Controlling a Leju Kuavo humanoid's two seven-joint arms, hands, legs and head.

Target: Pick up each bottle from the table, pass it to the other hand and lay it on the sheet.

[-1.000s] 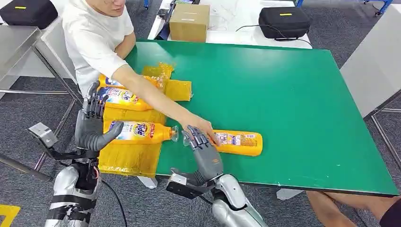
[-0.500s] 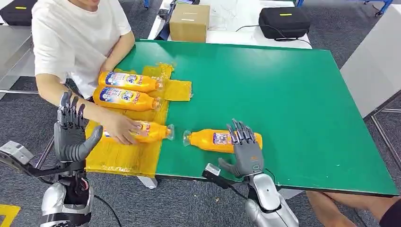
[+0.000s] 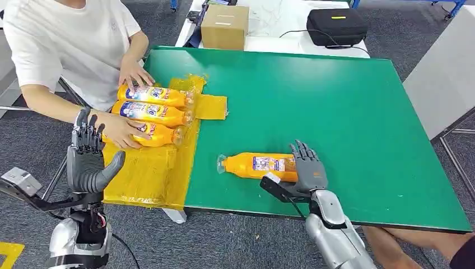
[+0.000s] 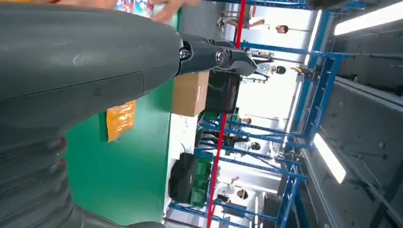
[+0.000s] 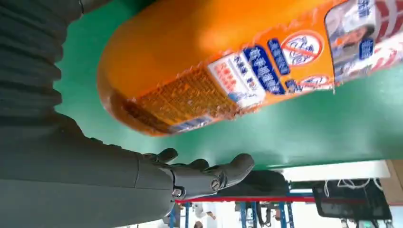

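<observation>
- Since half a second ago, right hand (image 3: pixel 307 166) shifted to the lone bottle (image 3: pixel 259 166) base, fingers spread, gripping nothing.
- Left hand (image 3: pixel 87 158) hovers, fingers apart, holding nothing.
- Sheet (image 3: pixel 154 174) carries three bottles (image 3: pixel 150 112).

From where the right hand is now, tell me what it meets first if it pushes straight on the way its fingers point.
Probably nothing, just open table: the right hand is at the bottle's base end, open, fingers pointing across the green table. Whether they already touch it is unclear; the wrist view shows the bottle close above the fingers.

The bottle (image 5: pixel 228 71) label's small print cannot be read.
</observation>
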